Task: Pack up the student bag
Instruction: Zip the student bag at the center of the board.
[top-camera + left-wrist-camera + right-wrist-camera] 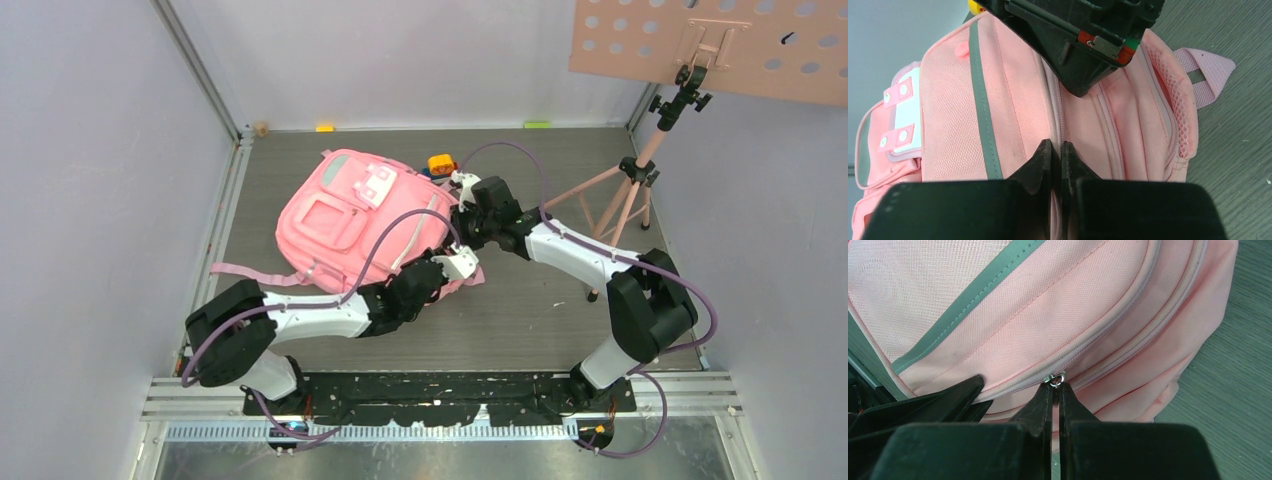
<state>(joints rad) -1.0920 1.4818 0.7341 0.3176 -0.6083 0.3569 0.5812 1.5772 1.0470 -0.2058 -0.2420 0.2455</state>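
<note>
Three pale lavender walls (100, 150) box in this little cell, with aluminium rails (200, 70) running up the corners, and the floor of it is a dark grey wood-grain table (540, 320). Biggest thing on it is the student bag (340, 215), pink, lying flat on its back in the middle-left of the overhead frame, front pockets up, one strap trailing off toward the left edge. Upper right there's a pink perforated panel (640, 40) on a tripod (625, 195) with its feet on the table. Both arms reach in to the bag's right-hand side. The left gripper (1057, 150) has its fingers pressed together against the pink fabric next to a zip seam; can't tell if any cloth is actually pinched. The right gripper (1055, 390) is clamped on the zipper pull (1056, 378), whose tiny metal ring pokes out just above the tips. Behind the bag sits a yellow and orange toy (441, 163), touching or nearly. Along the back wall are a yellow bit (325, 127) and a green bit (537, 124).
</note>
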